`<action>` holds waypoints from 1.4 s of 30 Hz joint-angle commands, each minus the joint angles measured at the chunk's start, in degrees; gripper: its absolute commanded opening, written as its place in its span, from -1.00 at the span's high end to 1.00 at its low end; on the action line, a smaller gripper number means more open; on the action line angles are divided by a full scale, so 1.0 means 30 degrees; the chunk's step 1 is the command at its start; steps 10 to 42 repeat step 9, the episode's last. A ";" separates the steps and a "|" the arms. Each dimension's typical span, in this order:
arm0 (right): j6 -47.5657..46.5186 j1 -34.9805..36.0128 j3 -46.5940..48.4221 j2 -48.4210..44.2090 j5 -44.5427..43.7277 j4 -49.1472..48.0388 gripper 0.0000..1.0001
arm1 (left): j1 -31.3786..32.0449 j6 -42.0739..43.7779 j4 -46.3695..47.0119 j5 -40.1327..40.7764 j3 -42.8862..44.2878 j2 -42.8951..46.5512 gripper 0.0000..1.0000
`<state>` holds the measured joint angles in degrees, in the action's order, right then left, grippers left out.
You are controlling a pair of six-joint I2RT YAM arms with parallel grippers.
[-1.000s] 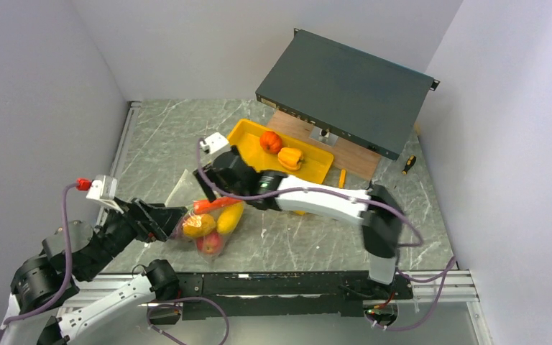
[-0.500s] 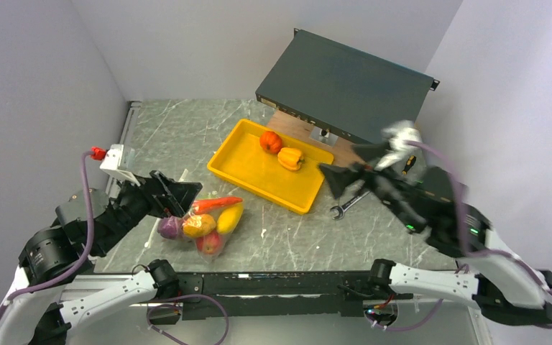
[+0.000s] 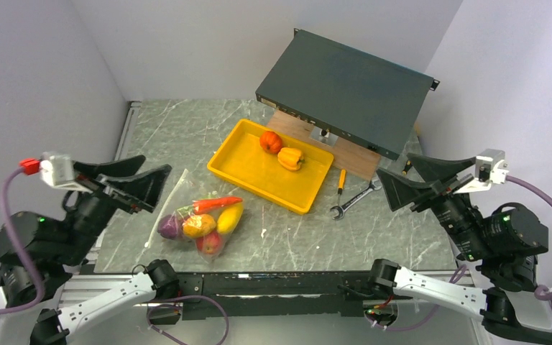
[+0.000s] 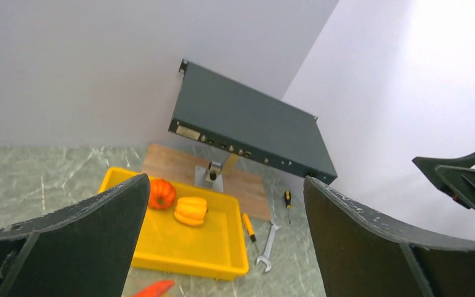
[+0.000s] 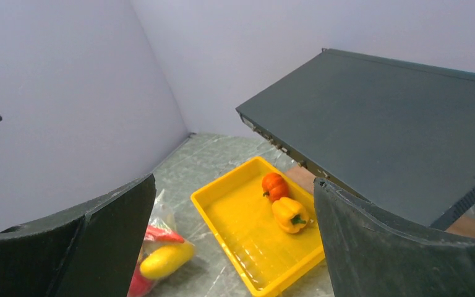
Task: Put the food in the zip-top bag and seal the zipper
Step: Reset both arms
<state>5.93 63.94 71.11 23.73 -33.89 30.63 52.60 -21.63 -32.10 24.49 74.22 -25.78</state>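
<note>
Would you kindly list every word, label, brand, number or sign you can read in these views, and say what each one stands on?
No text can be read in any view.
Small pale label on the front face of the dark metal box: too small and blurred to read.
Yellow tray, zip-top bag, spanner, screwdriver: no lettering that I can make out.

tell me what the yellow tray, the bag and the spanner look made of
Yellow tray: likely rigid moulded plastic, glossy; light glints on its floor.
Zip-top bag: thin clear plastic film; the food shows through it and it wrinkles.
Spanner: probably steel, going by its bright silvery sheen.
</note>
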 commanded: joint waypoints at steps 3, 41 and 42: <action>0.0118 0.0007 0.0338 -0.0378 -0.1960 -0.1233 -0.99 | -0.0024 0.1437 0.1440 0.0535 0.0443 0.0090 -0.99; -0.0190 -0.0499 0.0235 0.0081 -0.1758 -0.1521 -1.00 | -0.0012 0.1190 0.1269 0.0704 0.0206 0.0147 -0.99; -0.0190 -0.0499 0.0235 0.0081 -0.1758 -0.1521 -1.00 | -0.0012 0.1190 0.1269 0.0704 0.0206 0.0147 -0.99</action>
